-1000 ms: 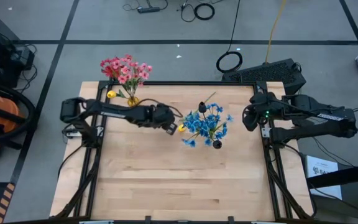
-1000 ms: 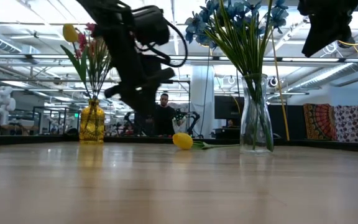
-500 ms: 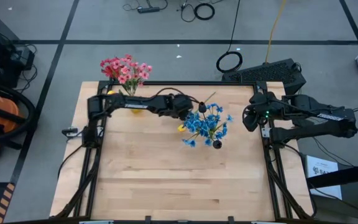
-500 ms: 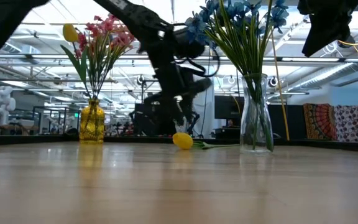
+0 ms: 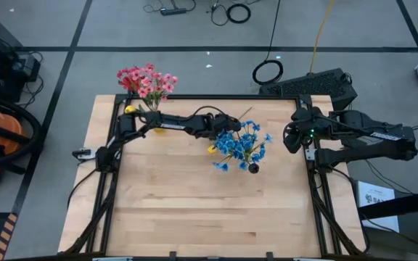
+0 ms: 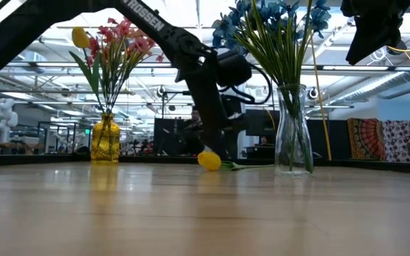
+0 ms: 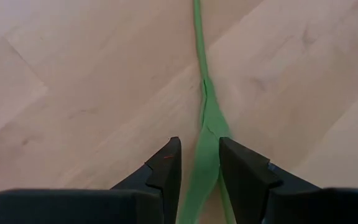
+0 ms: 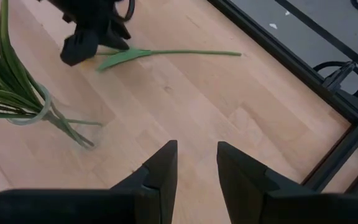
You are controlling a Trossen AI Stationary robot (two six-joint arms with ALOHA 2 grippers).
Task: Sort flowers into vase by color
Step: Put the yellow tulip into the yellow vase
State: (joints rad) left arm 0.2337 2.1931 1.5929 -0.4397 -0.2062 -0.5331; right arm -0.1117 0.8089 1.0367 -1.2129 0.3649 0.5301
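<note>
The left pincer (image 7: 200,163) is lowered over the bench (image 5: 194,210), its parted fingers straddling the green stem (image 7: 202,106) of a yellow flower (image 6: 209,161) lying beside the clear vase (image 6: 293,135). The right pincer (image 8: 194,163) is held released at the bench edge.

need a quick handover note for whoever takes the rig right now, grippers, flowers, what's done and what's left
Left gripper: open, low over the table, fingers straddling the green stem of the loose yellow flower; not yet gripped.
Right gripper: open, empty, waiting at the table's right edge.
Amber vase: holds the red and pink blooms plus one yellow bud.
Clear vase: holds the blue blooms.
Done: all flowers in vases except one.
Left: close on the stem lying beside the clear vase, lift it and put it in a vase, probably the amber one with the other yellow bud.
</note>
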